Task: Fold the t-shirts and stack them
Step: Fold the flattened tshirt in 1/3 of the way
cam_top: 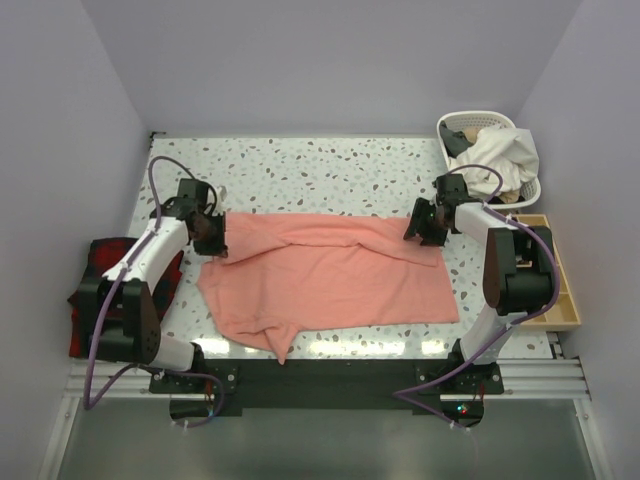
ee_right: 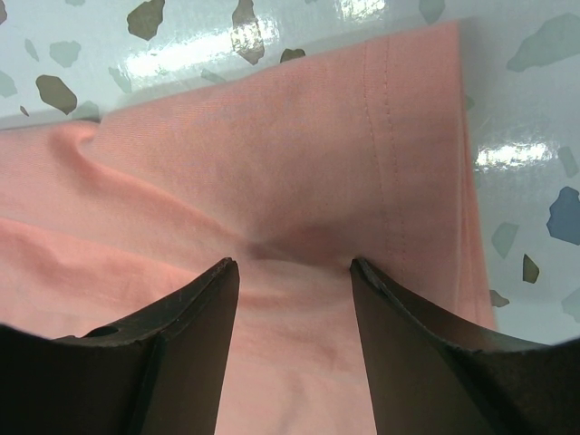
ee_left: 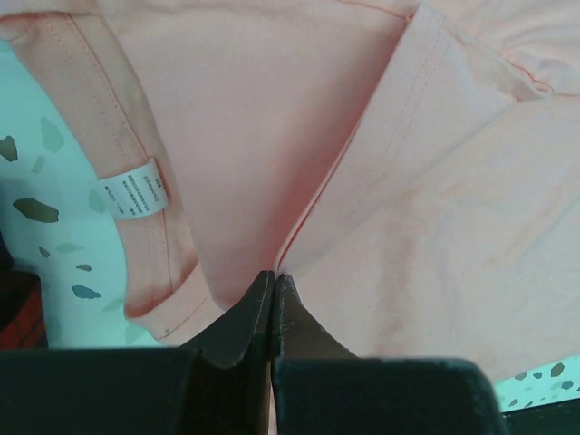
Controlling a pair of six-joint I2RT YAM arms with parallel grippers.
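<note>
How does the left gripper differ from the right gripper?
The left gripper is shut, pinching the t-shirt; the right gripper is open, straddling the cloth. The left gripper is at the shirt's left end, the right gripper at its right end. Both are short of its far edge.

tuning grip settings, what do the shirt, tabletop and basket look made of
Shirt: thin soft knit, likely cotton, matte; it drapes in folds, stitched hems. Tabletop: glossy speckled terrazzo-look surface, glare patches; true material unclear. Basket: white plastic, probably, slotted moulded walls.
</note>
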